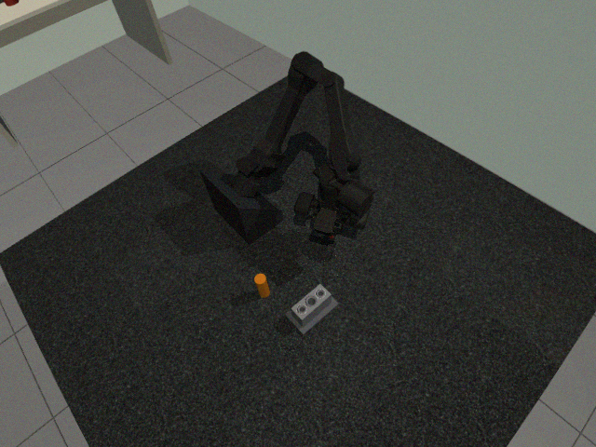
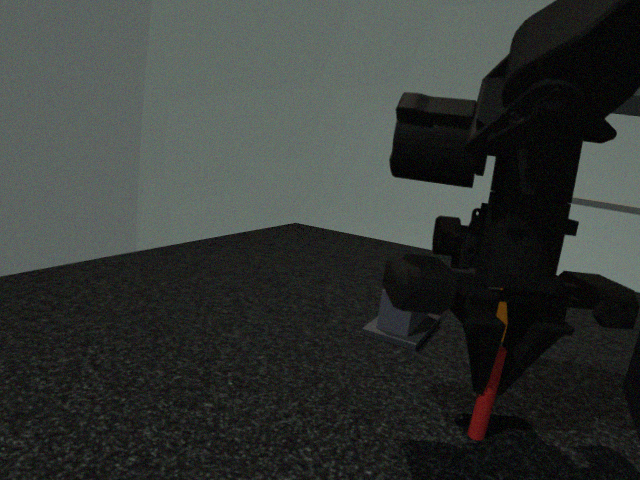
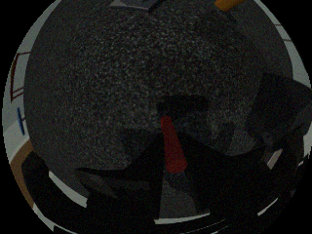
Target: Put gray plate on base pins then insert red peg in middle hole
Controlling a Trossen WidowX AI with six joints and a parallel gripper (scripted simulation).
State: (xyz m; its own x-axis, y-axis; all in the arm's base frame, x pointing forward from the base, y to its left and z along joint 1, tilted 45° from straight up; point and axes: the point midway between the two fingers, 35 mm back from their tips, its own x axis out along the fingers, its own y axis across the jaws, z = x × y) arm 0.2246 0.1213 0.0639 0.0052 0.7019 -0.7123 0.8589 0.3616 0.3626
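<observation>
The gray plate (image 1: 315,297) lies flat on the base (image 1: 304,329) (image 2: 388,338), with its middle hole empty and pin tops showing in the outer holes. In the exterior view my gripper partly hides the block. The base's edge (image 3: 138,5) shows at the top of the wrist view. The red peg (image 2: 481,417) (image 3: 174,151) stands slightly tilted, its lower end at or just above the dark mat. My gripper (image 2: 486,392) (image 3: 170,136) is shut on the peg, with the peg's lower part sticking out below the fingertips. In the top view the arm hides most of the peg.
An orange cylinder (image 1: 262,286) (image 2: 501,314) (image 3: 227,5) stands upright on the mat (image 1: 409,360), a little to the side of the base. A dark wedge-shaped block (image 1: 240,216) (image 3: 278,104) is by the arm's mount. A table (image 1: 52,19) stands beyond the mat.
</observation>
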